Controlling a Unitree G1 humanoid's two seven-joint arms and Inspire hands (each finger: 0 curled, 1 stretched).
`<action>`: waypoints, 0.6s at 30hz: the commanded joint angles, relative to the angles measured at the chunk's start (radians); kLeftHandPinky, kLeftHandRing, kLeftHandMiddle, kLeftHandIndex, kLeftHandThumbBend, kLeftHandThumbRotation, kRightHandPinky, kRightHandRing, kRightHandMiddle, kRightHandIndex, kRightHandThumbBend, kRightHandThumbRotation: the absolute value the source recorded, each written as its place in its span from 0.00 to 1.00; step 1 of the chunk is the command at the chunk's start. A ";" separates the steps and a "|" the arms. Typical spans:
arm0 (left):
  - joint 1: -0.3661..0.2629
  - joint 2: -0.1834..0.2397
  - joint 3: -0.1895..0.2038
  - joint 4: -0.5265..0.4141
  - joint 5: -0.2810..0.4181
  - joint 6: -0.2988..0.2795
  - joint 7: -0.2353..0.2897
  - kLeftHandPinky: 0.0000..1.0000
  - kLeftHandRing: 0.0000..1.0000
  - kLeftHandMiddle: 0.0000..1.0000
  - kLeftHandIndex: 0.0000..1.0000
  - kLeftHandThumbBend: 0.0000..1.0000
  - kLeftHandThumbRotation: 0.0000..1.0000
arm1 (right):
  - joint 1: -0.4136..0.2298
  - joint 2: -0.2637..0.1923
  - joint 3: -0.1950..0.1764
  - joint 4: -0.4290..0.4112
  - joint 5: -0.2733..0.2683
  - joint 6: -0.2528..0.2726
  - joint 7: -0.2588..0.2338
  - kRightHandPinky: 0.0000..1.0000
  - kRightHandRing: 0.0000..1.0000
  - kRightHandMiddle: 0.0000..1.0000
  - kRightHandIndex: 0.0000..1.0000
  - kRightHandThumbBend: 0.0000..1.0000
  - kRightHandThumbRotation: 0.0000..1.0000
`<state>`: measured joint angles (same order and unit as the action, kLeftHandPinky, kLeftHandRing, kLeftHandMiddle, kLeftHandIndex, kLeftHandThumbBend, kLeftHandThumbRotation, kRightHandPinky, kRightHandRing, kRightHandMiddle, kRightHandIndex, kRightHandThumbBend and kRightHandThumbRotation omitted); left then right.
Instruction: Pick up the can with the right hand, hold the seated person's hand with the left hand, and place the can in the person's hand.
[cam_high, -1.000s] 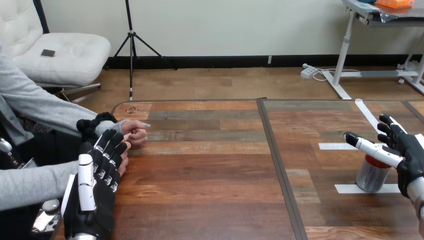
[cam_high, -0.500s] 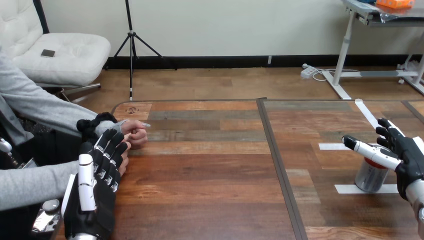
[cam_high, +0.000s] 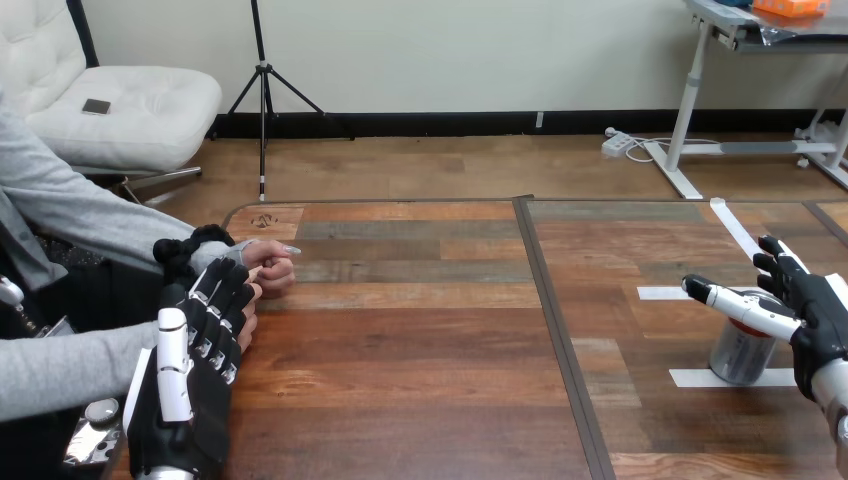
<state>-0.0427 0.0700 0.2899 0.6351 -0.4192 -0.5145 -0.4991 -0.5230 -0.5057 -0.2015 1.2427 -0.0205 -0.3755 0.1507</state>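
One can (cam_high: 740, 357) | right hand (cam_high: 820, 318) astride, uncurled | left hand (cam_high: 190, 385) over person's hand (cam_high: 248, 322)

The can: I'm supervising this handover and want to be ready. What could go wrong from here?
1. The right hand is open, its thumb lying along the near side of the can; closing from there might tip it or grip it poorly.
2. The left hand rests with straight fingers on the person's hand, not curled round it, so that hand could drift during the handover.
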 joint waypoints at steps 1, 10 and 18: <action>-0.052 0.004 -0.002 -0.033 0.009 -0.017 0.002 1.00 0.92 0.89 0.87 0.54 1.00 | 0.008 0.025 0.030 0.005 -0.020 0.028 0.004 0.97 0.98 0.98 0.98 1.00 0.29; -0.048 0.006 -0.004 -0.038 0.012 -0.020 0.001 1.00 0.92 0.89 0.87 0.53 1.00 | 0.012 0.017 0.053 0.003 -0.051 0.026 -0.015 0.96 0.97 0.97 0.98 1.00 0.27; -0.046 0.005 -0.005 -0.045 0.010 -0.016 0.003 1.00 0.92 0.89 0.86 0.52 1.00 | 0.013 0.017 0.049 0.004 -0.038 0.042 -0.004 0.96 0.96 0.95 0.96 1.00 0.20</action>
<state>-0.0427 0.0699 0.2896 0.6351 -0.4191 -0.5145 -0.4956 -0.5230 -0.5118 -0.1696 1.2367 -0.0529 -0.3665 0.1277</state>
